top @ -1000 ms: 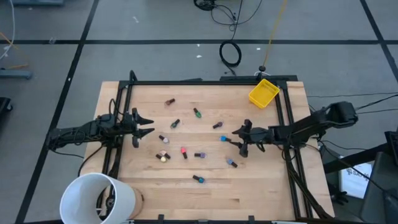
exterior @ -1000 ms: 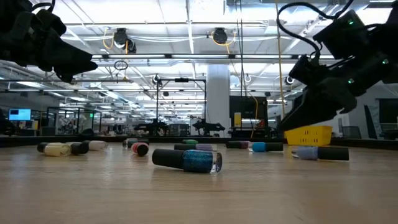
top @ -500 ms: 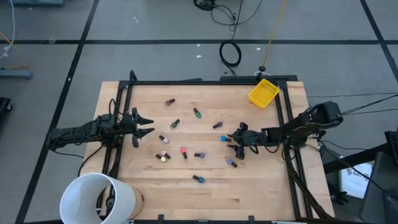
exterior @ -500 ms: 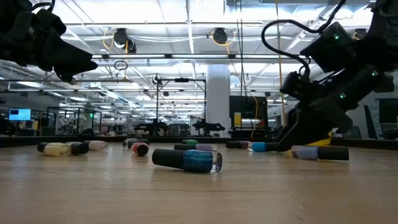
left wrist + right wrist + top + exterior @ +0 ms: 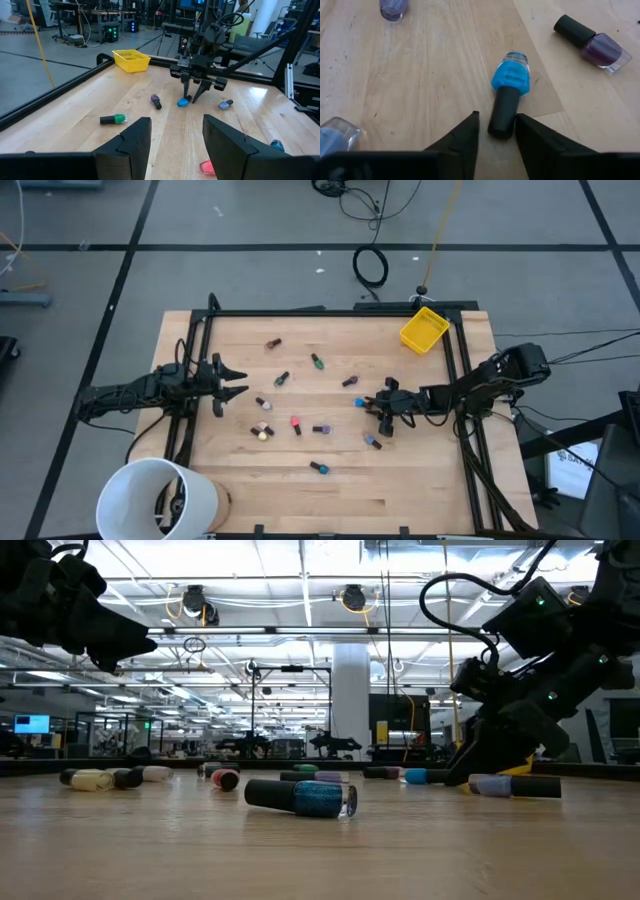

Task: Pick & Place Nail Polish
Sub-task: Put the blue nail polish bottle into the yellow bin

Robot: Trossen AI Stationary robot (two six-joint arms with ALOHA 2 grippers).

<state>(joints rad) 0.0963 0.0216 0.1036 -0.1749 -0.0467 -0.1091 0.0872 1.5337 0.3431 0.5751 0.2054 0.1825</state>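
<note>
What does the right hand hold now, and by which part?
Nothing yet. The right hand is open, its fingers on either side of the blue bottle's dark cap.

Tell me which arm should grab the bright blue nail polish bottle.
Right. The right gripper is down at the table, open fingers straddling the bright blue nail polish bottle's dark cap. The left gripper waits above the table's left side.

My worktable [image 5: 420, 480], light wood: nail polish bottles [image 5: 296, 423] lie scattered on their sides mid-table; a yellow bin [image 5: 423, 329] sits at the far right corner.
</note>
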